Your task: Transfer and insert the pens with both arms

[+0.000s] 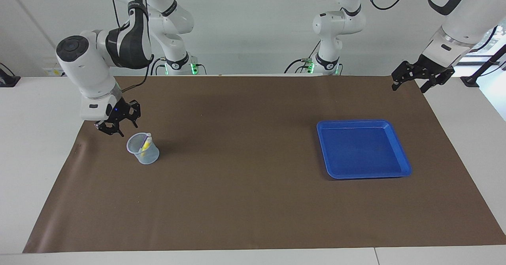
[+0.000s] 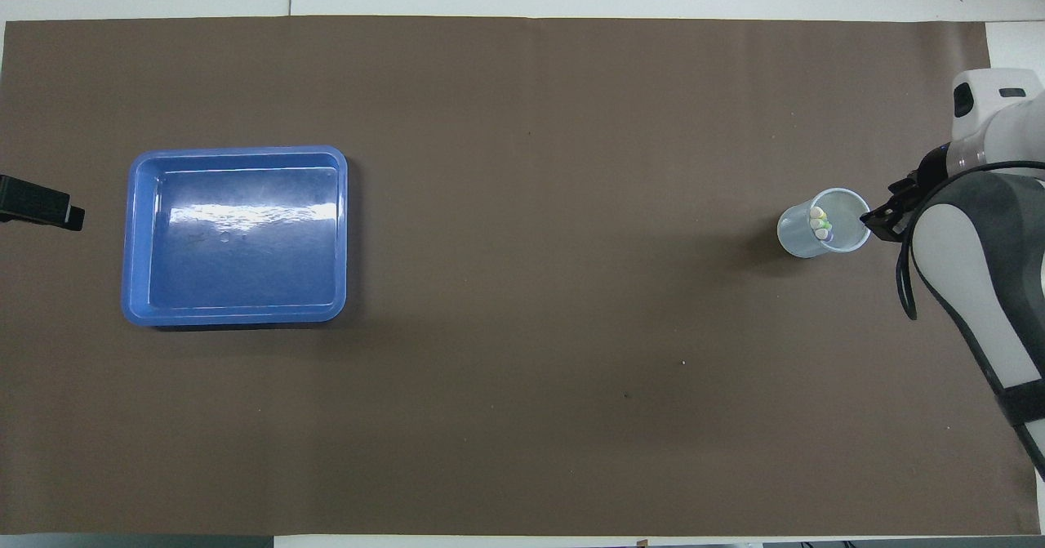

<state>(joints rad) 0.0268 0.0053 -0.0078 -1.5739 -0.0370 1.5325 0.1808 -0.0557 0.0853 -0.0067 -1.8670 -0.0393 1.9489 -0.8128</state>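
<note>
A clear plastic cup [image 1: 150, 158] stands on the brown mat toward the right arm's end of the table. The pens stand in it: in the facing view the yellow pen [image 1: 145, 144] shows through the wall, and in the overhead view the pens' pale ends [image 2: 819, 222] cluster against the cup's [image 2: 796, 233] rim, with green and purple tints. My right gripper [image 1: 119, 126] is open and empty, just beside the cup and well above the mat; it also shows in the overhead view [image 2: 883, 215]. My left gripper [image 1: 409, 86] is open and empty, raised over the middle of the mat's edge at the left arm's end.
A blue tray [image 1: 325, 148] with nothing in it lies on the mat toward the left arm's end; it also shows in the overhead view [image 2: 131, 238]. The green-lit bases of my two arms stand at the robots' edge of the table.
</note>
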